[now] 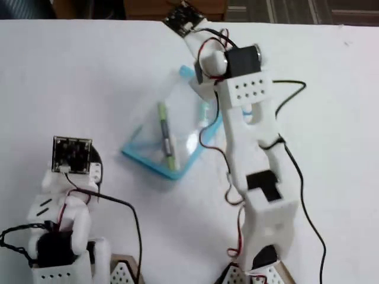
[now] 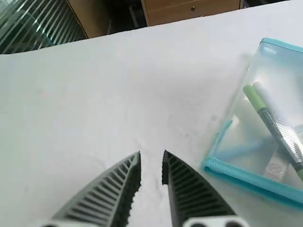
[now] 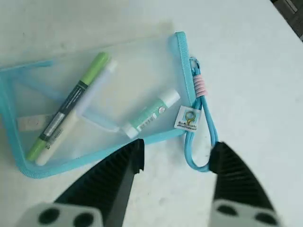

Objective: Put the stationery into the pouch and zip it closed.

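White desk (image 1: 71,71); right hand (image 3: 177,149) spread over pouch (image 3: 142,56) cord (image 3: 209,124).
Left hand (image 2: 151,157) barely parted, well apart: tugging may drag the unheld pouch.

The high camera looks straight down on the table (image 1: 89,71), arm bases at its 6 o'clock edge, the pouch (image 1: 148,141) near centre. The left wrist camera sits low behind the left gripper (image 2: 151,157), facing 12 o'clock; the right wrist camera looks down close over the pouch, past the right gripper (image 3: 179,149). All three views share the pouch.
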Motion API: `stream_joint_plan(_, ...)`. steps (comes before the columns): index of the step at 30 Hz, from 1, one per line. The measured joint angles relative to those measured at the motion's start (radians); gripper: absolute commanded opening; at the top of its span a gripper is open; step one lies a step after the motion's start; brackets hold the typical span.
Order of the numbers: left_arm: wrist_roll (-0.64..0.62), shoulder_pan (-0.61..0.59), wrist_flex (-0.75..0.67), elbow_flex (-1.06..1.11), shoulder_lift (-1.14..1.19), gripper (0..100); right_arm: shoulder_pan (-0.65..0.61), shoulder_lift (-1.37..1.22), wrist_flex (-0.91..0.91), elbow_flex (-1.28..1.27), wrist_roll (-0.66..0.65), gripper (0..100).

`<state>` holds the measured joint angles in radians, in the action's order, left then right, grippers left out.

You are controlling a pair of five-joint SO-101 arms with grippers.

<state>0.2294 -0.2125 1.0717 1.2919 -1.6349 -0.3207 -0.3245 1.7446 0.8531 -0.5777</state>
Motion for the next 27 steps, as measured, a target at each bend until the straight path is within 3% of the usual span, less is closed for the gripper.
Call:
stream_joint_plan(3,0.015,0.0,0.0,0.028,0.006,3,0.003,0.141,0.0,-0.183,0.0,5.0)
stream_joint_plan(10,0.049,0.0,-0.008,0.081,0.002,2,0.048,0.512,0.002,-0.598,0.008,1.7)
stream_joint_plan(15,0.049,0.0,-0.104,0.163,0.002,3,0.078,0.812,-0.017,-0.921,0.097,1.7)
stream_joint_plan(21,0.049,0.0,-0.264,0.342,0.002,3,0.164,1.151,-0.301,-1.35,0.195,1.7)
stream_joint_plan(27,0.049,0.0,-0.321,0.388,0.002,3,0.209,1.461,-0.509,-1.795,0.207,1.7)
